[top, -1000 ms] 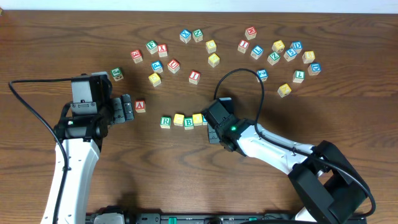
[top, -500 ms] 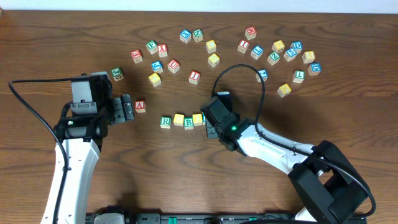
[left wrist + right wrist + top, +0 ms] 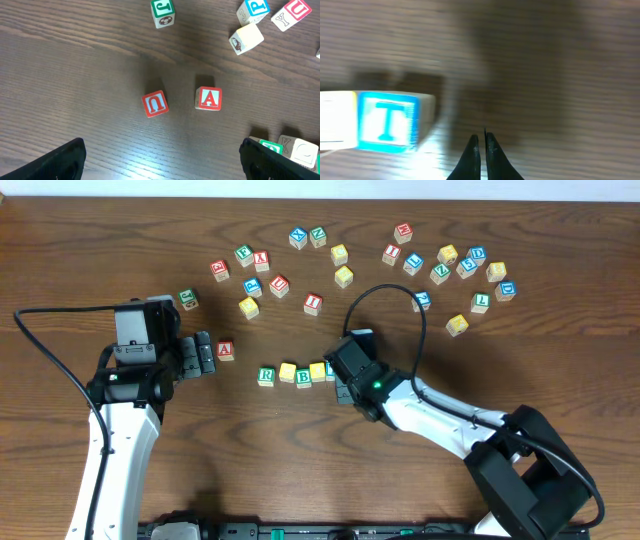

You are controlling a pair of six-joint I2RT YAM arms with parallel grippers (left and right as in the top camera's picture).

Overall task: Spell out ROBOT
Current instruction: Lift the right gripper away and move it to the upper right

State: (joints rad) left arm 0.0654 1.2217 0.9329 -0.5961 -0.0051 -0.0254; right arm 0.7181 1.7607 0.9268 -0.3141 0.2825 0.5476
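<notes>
Your right gripper (image 3: 484,137) has shifted a little up in the overhead view. Its cable (image 3: 385,288) loop arches a bit higher now. Most of that move came early; barely any since.

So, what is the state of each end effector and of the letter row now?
Left end effector: open, holding nothing.
Right end effector: shut, holding nothing, beside the T cube.
T cube: touching the pale cube beside it.
Letter row: R, yellow, B, yellow lined up.
</notes>
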